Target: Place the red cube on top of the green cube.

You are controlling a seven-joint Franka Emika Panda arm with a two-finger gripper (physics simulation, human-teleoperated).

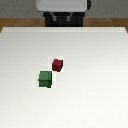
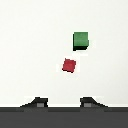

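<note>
The red cube point(image 2: 69, 65) sits on the white table point(image 1: 95, 75), well clear of the gripper point(image 2: 64, 102), whose jaws stand open and empty, with the green cube point(image 2: 80, 40) just beyond it, near but apart.

The table point(image 1: 100, 75) looked a smooth, matt white, without grain or sheen; beyond its far edge a strip of floor point(image 1: 15, 22) showed brown like wood; the red cube point(image 1: 58, 65) was plain, dark and matt; the green cube point(image 1: 45, 79) was equally plain and unglossed; the gripper's fingertips point(image 2: 36, 103) appeared dull black.
</note>
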